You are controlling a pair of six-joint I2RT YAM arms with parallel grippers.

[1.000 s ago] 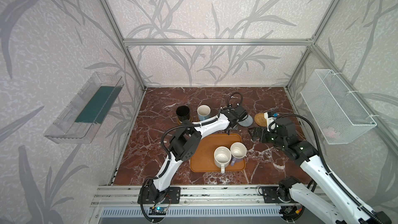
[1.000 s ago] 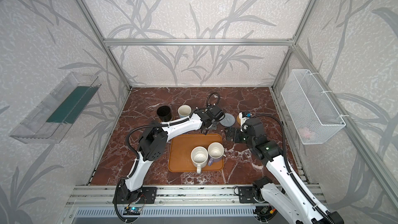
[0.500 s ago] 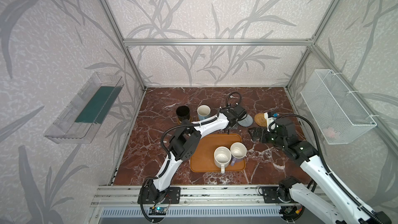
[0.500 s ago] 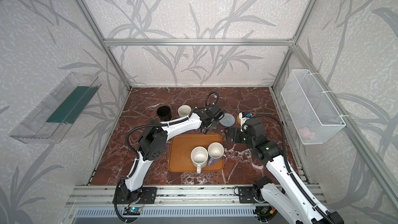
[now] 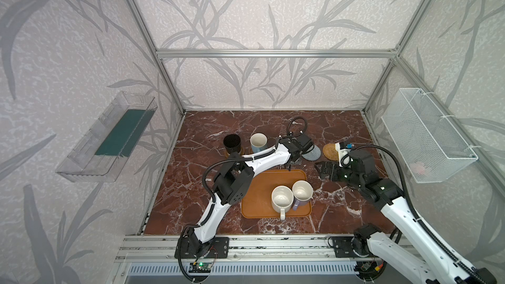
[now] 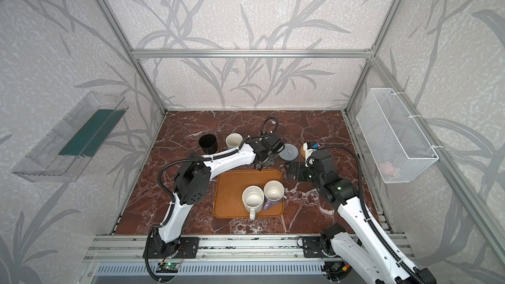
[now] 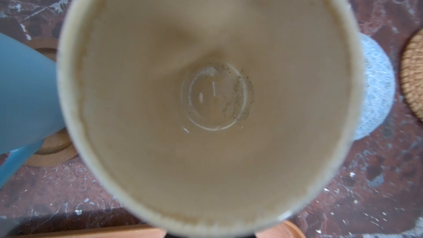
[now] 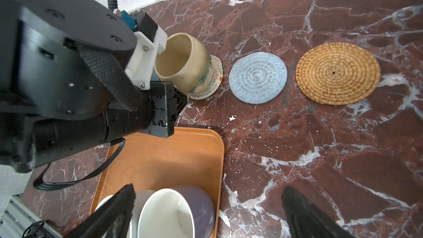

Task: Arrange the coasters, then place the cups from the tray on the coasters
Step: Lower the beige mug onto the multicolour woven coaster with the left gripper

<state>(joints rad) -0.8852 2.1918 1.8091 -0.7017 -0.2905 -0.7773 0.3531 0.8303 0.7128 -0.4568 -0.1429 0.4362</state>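
My left claw [image 8: 176,98] is closed right down on the cream-yellow glazed mug [image 8: 183,65]. It grips the near side, and my own fingers hide the exact hold. The mug is at the cream woven round coaster [image 8: 216,77], which shows under it on the side toward the grey woven round coaster [image 8: 258,78]. I can't tell if the base is fully seated.

To finish this well, I reckon I should come straight down, keep the mug upright and let the base settle flat before loosening. Then I'd open gently and back out without catching the mug or dragging the soft coaster. There's little room, since the light blue mug with white inside [image 5: 258,143] stands just beside.

My right claw [image 5: 326,171] hangs spread wide and empty, near the flat orange-brown rectangular tray [image 5: 257,203].

Now the count. There are five mugs:
- The black mug [image 5: 232,143] and the blue one each stand on a brown wooden rimmed coaster [image 7: 55,149].
- The cream-yellow one is in my grip.
- The white mug [image 5: 282,199] and the pale lavender mug with white inside [image 6: 273,191] touch each other on the tray.

There are five coasters: two wooden, one cream, one grey and one golden-tan rattan round coaster [image 8: 337,73]. The grey and the rattan lie bare, side by side, and there is one tray. By my judgement, that leaves two bare coasters for the two mugs waiting on the tray.
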